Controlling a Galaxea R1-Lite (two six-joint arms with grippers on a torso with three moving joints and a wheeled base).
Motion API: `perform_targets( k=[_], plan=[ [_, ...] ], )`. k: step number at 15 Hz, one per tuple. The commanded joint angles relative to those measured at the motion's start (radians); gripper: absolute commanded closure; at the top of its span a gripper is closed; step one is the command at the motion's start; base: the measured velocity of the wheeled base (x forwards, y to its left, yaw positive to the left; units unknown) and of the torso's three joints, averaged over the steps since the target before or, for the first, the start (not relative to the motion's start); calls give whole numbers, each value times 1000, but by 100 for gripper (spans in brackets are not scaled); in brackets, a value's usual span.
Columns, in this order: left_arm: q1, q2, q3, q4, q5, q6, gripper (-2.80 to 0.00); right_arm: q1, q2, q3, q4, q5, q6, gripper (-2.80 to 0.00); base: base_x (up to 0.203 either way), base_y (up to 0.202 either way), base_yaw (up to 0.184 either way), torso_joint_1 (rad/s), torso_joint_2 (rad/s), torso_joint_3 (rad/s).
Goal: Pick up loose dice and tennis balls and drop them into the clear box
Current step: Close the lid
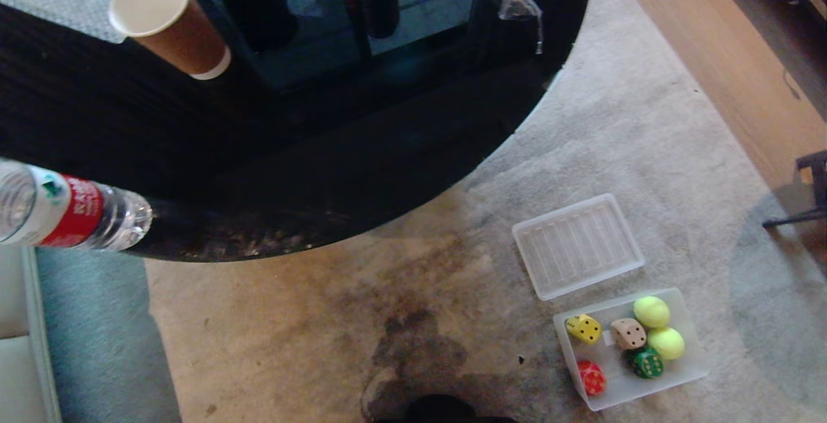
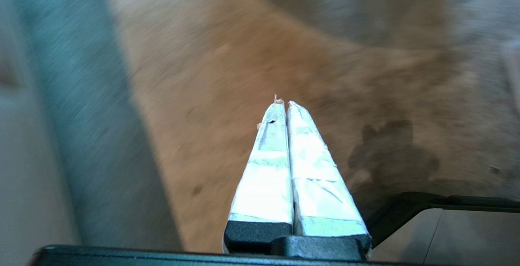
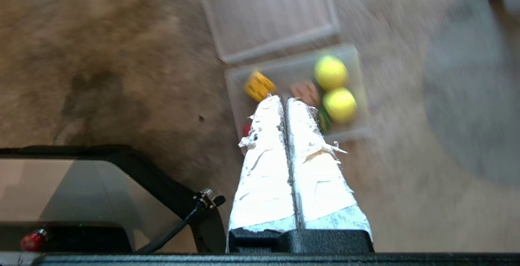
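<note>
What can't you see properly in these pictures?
- Red die: in the right wrist view, the right gripper covers nearly all of it.
- Water bottle: head view, cut off by the left edge.
- Clear box and its dice: right wrist view, blurred, so the pips are unreadable.
- Left gripper: the carpet beyond it is blurred.

In clear box (image 1: pixel 691 363): dice (image 1: pixel 584 329), tennis balls (image 1: pixel 651 311), two other dice | lid (image 1: pixel 577 245) on carpet (image 1: pixel 323 319) just behind box | table (image 1: pixel 194 152) far left-behind, bearing cup (image 1: pixel 169 22), bottle (image 1: pixel 64 213)
</note>
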Motion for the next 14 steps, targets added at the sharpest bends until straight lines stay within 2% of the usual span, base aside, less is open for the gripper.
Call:
perform_targets(
  k=[1, 9, 14],
  plan=[
    [0, 0, 0, 0, 0, 0, 0, 1, 2, 0, 0, 0, 4, 0, -1, -8, 165, -2, 2, -1],
    [0, 0, 0, 0, 0, 0, 0, 1, 2, 0, 0, 0, 3, 0, -1, -9, 160, 2, 2, 2],
    [0, 0, 0, 0, 0, 0, 0, 1, 2, 2, -2, 0, 3, 0, 0, -1, 30, 0, 0, -1]
  ],
)
